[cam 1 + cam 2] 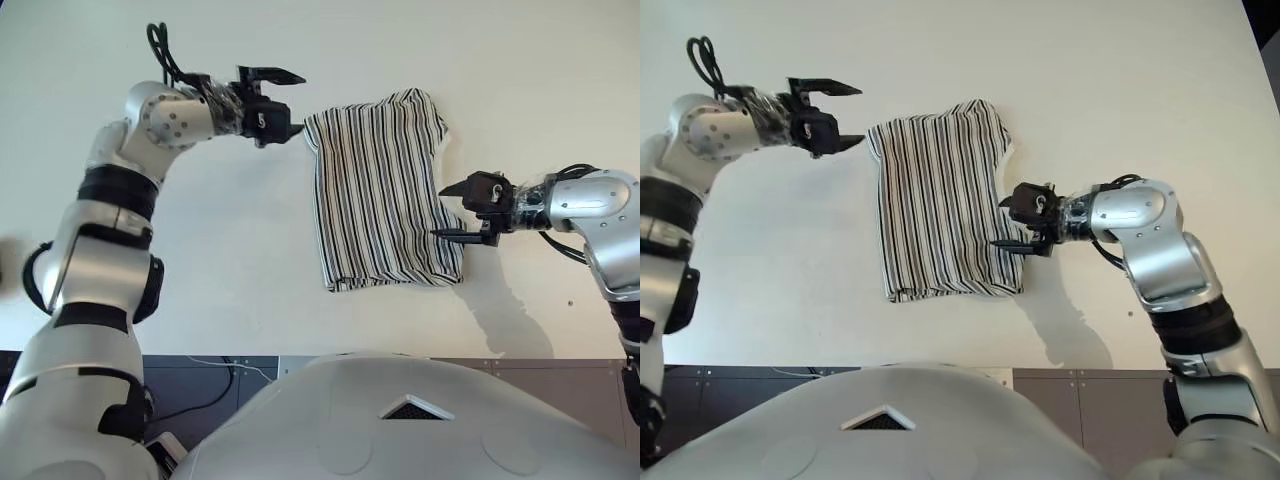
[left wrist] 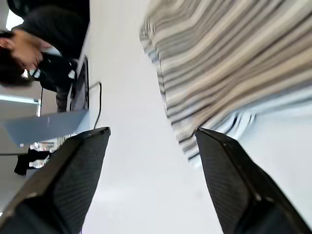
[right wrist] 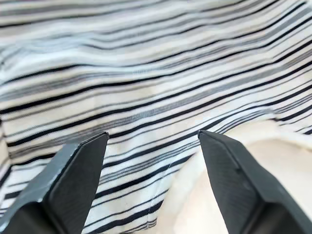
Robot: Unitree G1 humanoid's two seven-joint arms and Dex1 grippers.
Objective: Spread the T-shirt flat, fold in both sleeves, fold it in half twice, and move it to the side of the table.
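- Roughly at the middle of the bench (image 1: 210, 260) lies the striped T-shirt (image 1: 380, 190), folded into a narrow oblong with its long axis running away from the robot.
- The left tool (image 1: 297, 102), spread wide and holding nothing, sits just beside the shirt's far left corner.
- The right tool (image 1: 442, 210), also wide and empty, meets the near right edge (one finger low by the cloth).
- Each arm is nearer its own side, so an end-to-end halving looks likely next.
- Bare bench lies open on both sides.
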